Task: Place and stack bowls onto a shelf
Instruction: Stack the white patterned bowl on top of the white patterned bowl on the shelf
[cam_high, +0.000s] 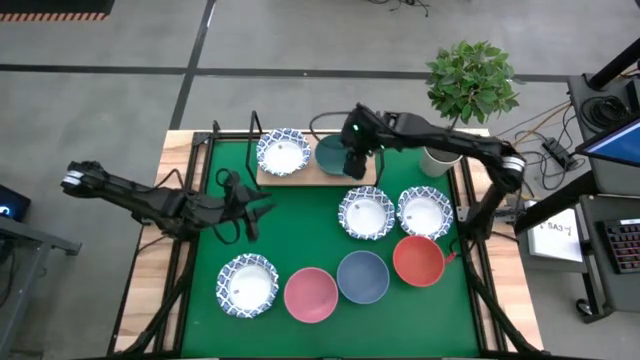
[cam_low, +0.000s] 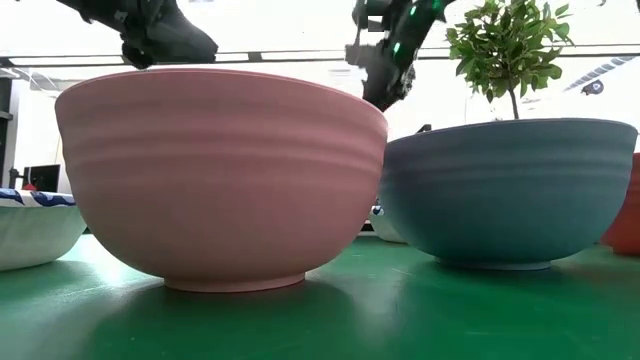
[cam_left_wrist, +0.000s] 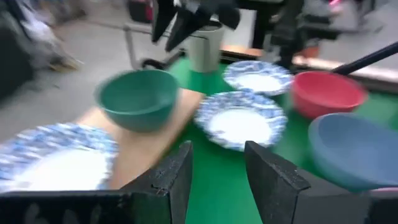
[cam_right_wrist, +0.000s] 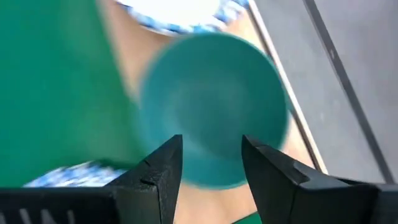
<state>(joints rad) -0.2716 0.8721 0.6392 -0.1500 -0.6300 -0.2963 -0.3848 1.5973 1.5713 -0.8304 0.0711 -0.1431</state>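
The right pincer (cam_right_wrist: 210, 163) hangs partly open over the green bowl (cam_high: 332, 153), which sits on the shelf (cam_high: 300, 176) beside a white bowl (cam_high: 282, 152). The left pincer (cam_left_wrist: 217, 171) moves open above the desk.

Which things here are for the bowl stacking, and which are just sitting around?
For the job: patterned bowl and green bowl on the shelf; pink bowl, grey-blue bowl, red bowl.
Just around: potted plant, green mat.
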